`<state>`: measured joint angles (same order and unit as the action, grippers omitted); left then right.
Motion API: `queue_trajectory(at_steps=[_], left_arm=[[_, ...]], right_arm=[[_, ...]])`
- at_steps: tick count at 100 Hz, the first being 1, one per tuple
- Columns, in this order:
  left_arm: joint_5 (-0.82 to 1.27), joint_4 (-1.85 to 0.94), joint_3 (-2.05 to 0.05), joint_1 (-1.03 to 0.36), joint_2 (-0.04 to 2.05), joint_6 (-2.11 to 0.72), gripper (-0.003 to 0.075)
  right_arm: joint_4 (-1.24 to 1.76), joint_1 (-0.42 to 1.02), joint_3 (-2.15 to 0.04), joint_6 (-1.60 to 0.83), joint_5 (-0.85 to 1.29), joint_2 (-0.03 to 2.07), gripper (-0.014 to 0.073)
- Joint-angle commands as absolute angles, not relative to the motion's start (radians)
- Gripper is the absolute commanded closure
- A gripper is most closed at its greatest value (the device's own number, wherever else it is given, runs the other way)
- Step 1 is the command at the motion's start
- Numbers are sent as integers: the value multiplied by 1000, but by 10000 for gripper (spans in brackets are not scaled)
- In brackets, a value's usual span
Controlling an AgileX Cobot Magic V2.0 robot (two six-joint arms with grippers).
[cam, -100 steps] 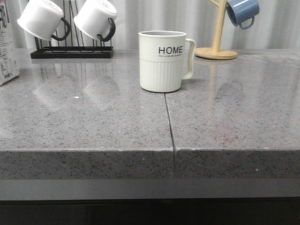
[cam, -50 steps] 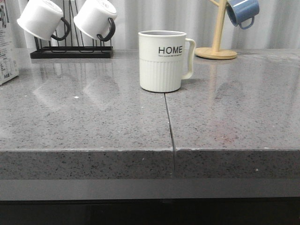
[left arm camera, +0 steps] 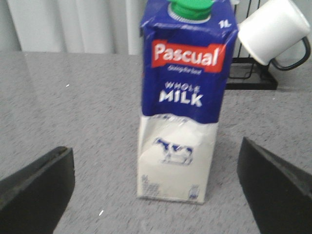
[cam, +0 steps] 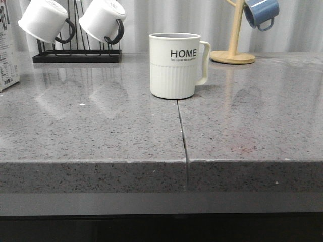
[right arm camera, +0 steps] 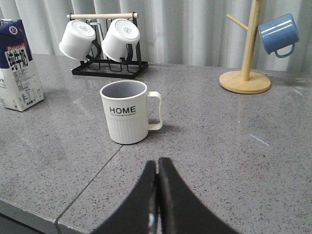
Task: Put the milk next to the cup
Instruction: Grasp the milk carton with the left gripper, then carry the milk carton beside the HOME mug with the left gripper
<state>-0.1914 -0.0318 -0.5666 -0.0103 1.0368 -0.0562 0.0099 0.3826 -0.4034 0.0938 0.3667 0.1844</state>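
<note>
The milk (left arm camera: 181, 102), a tall white carton with a dark blue "WHOLE MILK" band and green cap, stands upright on the grey counter. My left gripper (left arm camera: 156, 183) is open, its fingers wide apart, with the carton ahead between them, untouched. The carton shows at the front view's left edge (cam: 7, 50) and in the right wrist view (right arm camera: 18, 66). The cup (cam: 175, 65), a cream "HOME" mug with a ribbed lower half, stands mid-counter, handle to the right; it also shows in the right wrist view (right arm camera: 125, 111). My right gripper (right arm camera: 157, 165) is shut and empty, short of the cup.
A black rack (cam: 76, 54) at the back left holds two white mugs (cam: 45, 20) with black handles. A wooden mug tree (cam: 233, 50) at the back right carries a blue mug (cam: 261, 12). A seam (cam: 182, 133) runs through the counter in front of the cup.
In the front view the milk carton's edge sits slightly further left than a second ago. The cup and racks have not moved.
</note>
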Motion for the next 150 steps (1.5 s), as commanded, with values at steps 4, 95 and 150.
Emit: queue_trajectory(at_steps=[4,95,150], left_arm=[[-301,-39,-642,-33,1093,-52,66],[-409,-38,-869,-51,1460,-52,288],[-281,-259,-869,-195,1309,-236,483]], right_arm=[[13,384,-428,87,294,193,610],[13,384,-428,87,294,193,610],[13,384,-428,87,294,193,610]])
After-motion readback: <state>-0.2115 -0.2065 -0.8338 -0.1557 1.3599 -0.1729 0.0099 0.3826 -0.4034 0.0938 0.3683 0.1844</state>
